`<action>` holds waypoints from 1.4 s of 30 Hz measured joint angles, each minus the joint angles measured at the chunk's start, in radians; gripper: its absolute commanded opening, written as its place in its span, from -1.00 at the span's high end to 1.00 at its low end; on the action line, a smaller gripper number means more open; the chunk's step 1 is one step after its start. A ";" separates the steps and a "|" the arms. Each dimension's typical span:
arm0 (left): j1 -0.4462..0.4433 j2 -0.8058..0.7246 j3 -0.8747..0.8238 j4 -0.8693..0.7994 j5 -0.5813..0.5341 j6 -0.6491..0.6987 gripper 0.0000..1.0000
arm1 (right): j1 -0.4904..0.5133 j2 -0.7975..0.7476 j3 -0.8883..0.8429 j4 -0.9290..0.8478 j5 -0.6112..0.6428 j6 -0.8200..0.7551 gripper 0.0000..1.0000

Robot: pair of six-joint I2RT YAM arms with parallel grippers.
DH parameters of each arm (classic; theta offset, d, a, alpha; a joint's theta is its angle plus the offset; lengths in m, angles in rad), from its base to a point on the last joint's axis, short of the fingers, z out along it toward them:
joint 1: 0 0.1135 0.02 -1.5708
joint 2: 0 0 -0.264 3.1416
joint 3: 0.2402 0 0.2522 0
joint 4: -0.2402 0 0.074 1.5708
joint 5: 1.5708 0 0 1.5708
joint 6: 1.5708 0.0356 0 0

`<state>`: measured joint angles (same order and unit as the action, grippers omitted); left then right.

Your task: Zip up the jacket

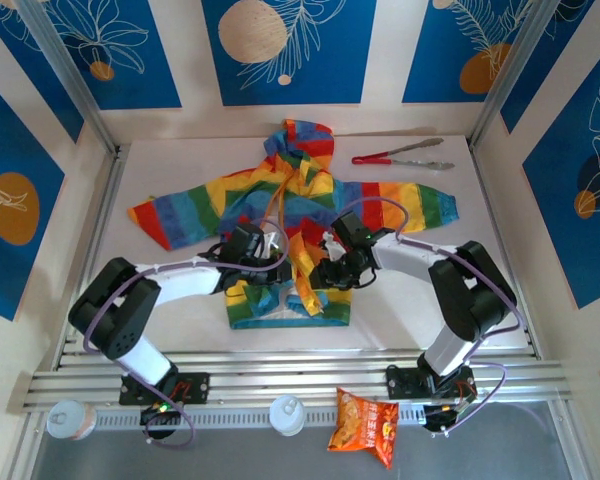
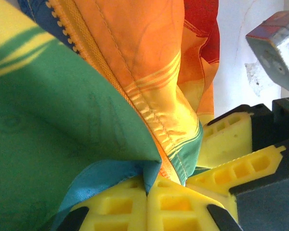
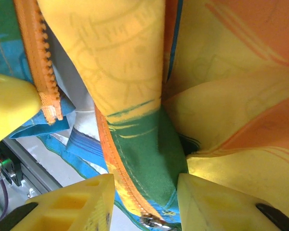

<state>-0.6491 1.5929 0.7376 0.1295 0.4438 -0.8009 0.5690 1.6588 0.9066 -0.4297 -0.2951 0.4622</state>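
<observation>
The rainbow-striped jacket [image 1: 310, 190] lies flat on the white table, hood away from me, its front open along the orange zipper [image 1: 277, 205]. My left gripper [image 1: 268, 260] is at the lower front, shut on the blue hem corner [image 2: 135, 168] beside the zipper tape [image 2: 74, 41]. My right gripper [image 1: 327, 272] is just to its right. In the right wrist view its fingers [image 3: 89, 202] close round a green and yellow fold of the jacket [image 3: 149, 159], with the metal slider [image 3: 156, 222] low between them. The other zipper end [image 3: 50, 108] is at the left, where my left gripper holds the cloth beside it.
Red-handled tongs [image 1: 400, 157] lie at the back right of the table [image 1: 180, 300]. A snack bag [image 1: 365, 425] and two white round caps [image 1: 287, 413] sit on the front rail by the arm bases. Patterned walls enclose the table on three sides.
</observation>
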 measured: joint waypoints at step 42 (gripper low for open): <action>0.001 0.100 -0.044 0.076 0.000 -0.010 1.00 | 0.196 0.003 -0.036 0.036 0.100 0.193 0.52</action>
<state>-0.6483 1.6928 0.6937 0.2054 0.4435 -0.8108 0.7654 1.6615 0.8707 -0.3939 -0.1955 0.6556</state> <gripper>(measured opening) 0.061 0.280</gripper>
